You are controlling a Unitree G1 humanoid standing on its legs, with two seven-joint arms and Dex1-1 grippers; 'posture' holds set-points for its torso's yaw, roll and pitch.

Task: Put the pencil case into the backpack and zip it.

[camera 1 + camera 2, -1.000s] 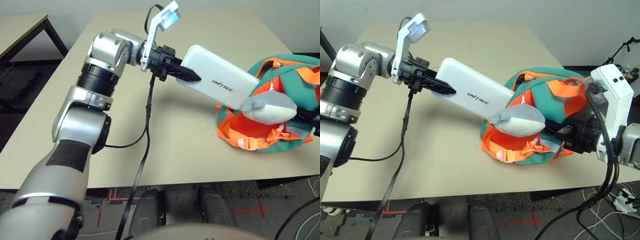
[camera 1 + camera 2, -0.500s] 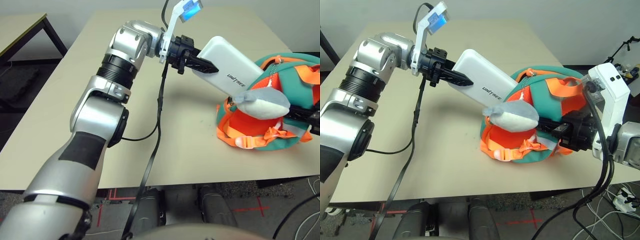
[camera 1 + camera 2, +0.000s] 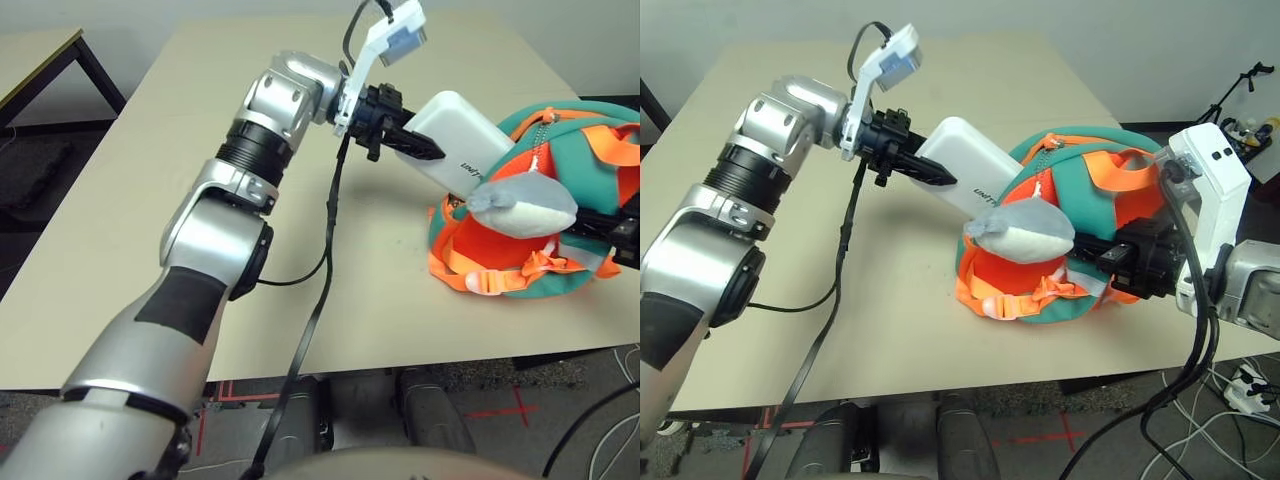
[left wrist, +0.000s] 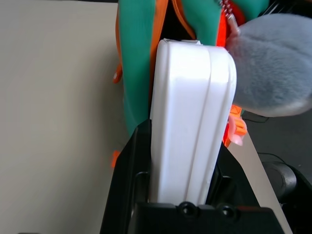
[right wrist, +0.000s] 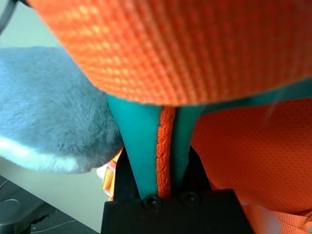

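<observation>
- A beige table (image 3: 150,220) fills the room's middle, with dark floor around it.
- The backpack (image 3: 1080,185) sits near the table's right front edge; bare tabletop lies open to its left.
- The left gripper (image 3: 415,143) pinches the pencil case (image 3: 455,140), whose far end is entering the backpack's opening.
- The right gripper (image 5: 163,168) is pressed together on the backpack's orange-trimmed edge.

Our left arm (image 3: 215,235) is silver with rounded joint housings, a ribbed black collar and a black forearm patch; a black cable (image 3: 318,300) hangs from its wrist beneath a white camera bracket (image 3: 385,40). Black fingers (image 3: 925,170), screw-headed bases.
</observation>
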